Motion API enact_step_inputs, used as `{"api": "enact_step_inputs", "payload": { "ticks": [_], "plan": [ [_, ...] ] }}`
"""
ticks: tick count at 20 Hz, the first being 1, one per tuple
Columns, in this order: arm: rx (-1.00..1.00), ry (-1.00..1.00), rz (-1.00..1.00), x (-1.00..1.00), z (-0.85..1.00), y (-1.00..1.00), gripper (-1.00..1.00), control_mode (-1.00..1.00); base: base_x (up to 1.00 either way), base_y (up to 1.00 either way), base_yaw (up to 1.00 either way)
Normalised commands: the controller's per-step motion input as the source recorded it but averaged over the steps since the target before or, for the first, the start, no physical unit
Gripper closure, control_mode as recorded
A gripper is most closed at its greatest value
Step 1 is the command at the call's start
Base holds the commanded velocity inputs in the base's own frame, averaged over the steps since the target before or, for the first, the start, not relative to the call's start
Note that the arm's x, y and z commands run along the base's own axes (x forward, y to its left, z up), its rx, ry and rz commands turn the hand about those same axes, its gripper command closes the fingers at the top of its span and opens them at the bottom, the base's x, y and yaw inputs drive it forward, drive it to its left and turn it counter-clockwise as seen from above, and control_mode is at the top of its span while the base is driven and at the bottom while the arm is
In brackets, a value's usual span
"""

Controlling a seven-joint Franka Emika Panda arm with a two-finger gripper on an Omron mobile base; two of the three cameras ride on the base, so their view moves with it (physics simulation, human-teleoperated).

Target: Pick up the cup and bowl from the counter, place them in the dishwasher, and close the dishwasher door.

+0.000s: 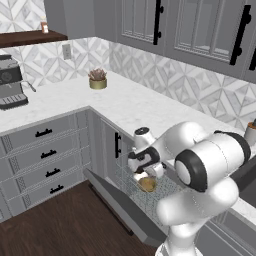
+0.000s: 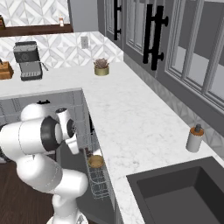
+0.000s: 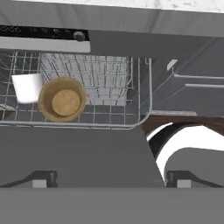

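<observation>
The brown bowl [image 3: 62, 99] sits upright in the dishwasher's wire rack [image 3: 109, 78], and it also shows in the base views [image 1: 147, 184] [image 2: 96, 162]. Beside it lies the white cup [image 3: 28, 87], tipped on its side in the same rack. My gripper [image 3: 109, 181] [image 1: 143, 173] [image 2: 75, 145] hangs a little above the rack, open, with its fingers wide apart and nothing between them. The dishwasher door [image 1: 120, 205] [image 3: 87, 148] is folded down and open below the hand. The dark control strip [image 3: 43, 31] runs under the white counter [image 1: 135, 107] edge.
A gold pot with a plant [image 1: 98, 80] and a coffee machine [image 1: 11, 82] stand at the back of the counter. A grey soap dispenser [image 2: 194, 138] stands by the dark sink [image 2: 183, 192]. Grey drawer cabinets [image 1: 45, 155] flank the open door on the left.
</observation>
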Motion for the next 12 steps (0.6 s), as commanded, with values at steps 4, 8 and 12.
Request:
{"api": "enact_step_inputs", "payload": {
  "ticks": [4,8,12],
  "plan": [
    [0.11,0.15,0.0,0.28,-0.1,0.64,-1.0,-1.0,0.0,0.0,0.0],
    [0.03,0.1,0.0,0.37,-0.29,0.36,-1.0,-1.0,0.0,0.0,0.0],
    [0.0,0.1,0.0,0.45,-0.54,0.33,-1.0,-1.0,0.0,0.0,0.0]
  ]
}}
